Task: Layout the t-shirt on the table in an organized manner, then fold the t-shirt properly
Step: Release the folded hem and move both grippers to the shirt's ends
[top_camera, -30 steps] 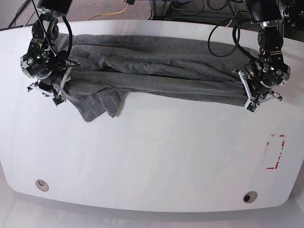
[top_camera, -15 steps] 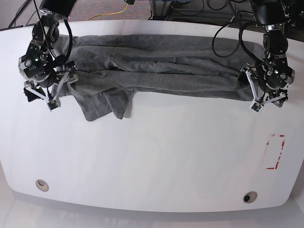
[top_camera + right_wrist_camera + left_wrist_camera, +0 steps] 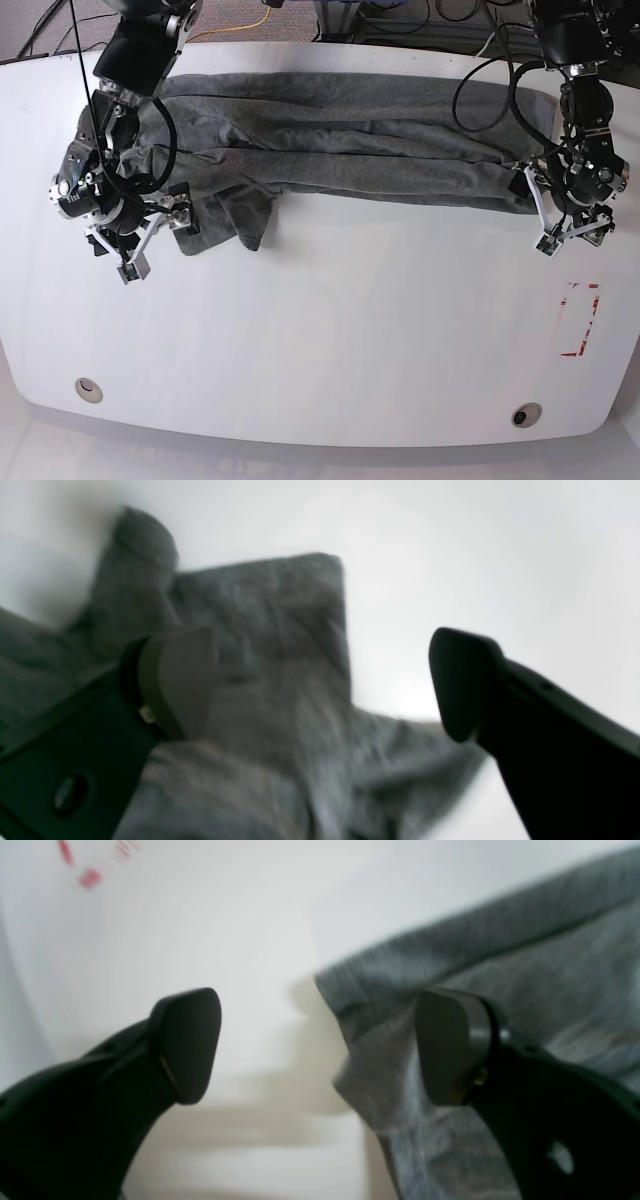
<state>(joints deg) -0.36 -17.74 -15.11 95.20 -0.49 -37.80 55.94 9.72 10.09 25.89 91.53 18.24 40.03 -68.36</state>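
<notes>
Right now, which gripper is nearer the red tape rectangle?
Left. The left gripper hovers open short of the red tape rectangle, by the t-shirt end. The right gripper is across the table.

Black arms, looped black cables, white brackets, dark rounded jaws.

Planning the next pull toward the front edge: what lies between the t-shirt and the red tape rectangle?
Only bare white table, as the base view shows. Nothing sits between the t-shirt and the red tape rectangle.
</notes>
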